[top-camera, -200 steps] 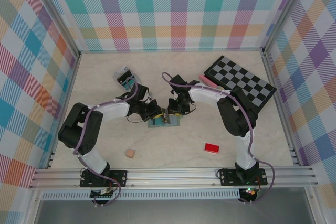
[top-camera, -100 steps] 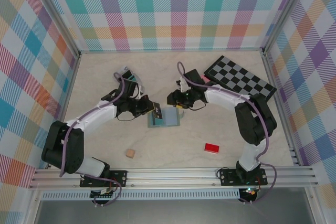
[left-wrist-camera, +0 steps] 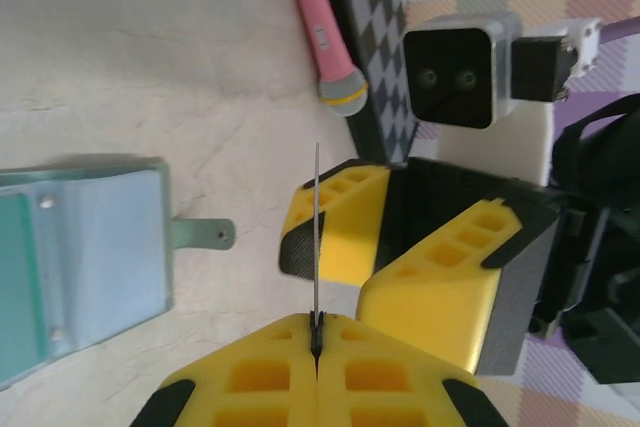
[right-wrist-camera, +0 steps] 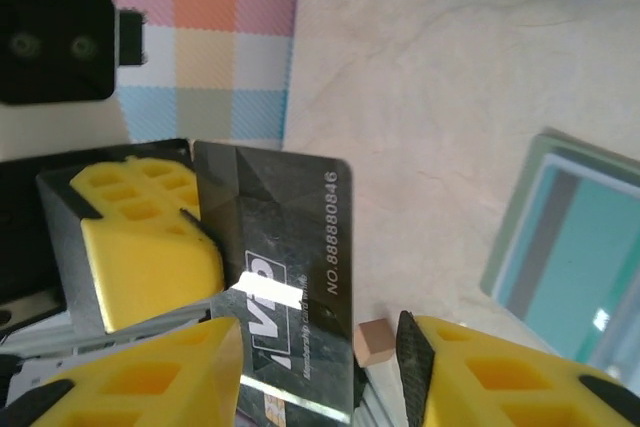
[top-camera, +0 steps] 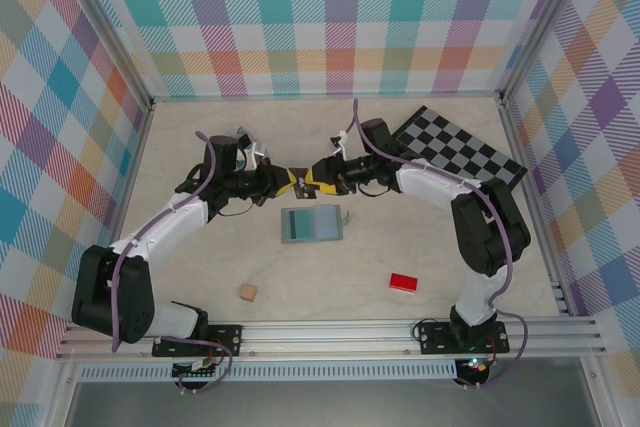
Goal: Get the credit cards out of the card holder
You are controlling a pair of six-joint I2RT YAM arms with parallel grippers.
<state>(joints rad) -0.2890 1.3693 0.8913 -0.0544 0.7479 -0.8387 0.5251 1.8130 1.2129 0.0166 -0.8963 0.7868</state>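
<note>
Top external view: my left gripper point(top-camera: 288, 179) and right gripper point(top-camera: 313, 178) meet above the table point(top-camera: 450, 267), just beyond the holder point(top-camera: 326, 222), which lies open. Left jaws are clenched on the grey card point(right-wrist-camera: 285, 247). Right jaws are parted around it, gripping nothing. One card is out; the teal card point(top-camera: 296, 224) sits inside, yet to be pulled.

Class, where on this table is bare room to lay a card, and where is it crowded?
Bare: the table between the wooden cube and the red block, nearer than the card holder; also the strip along the back wall. Crowded: beyond the holder, where the left fingers and right fingers meet at the dark card.
</note>
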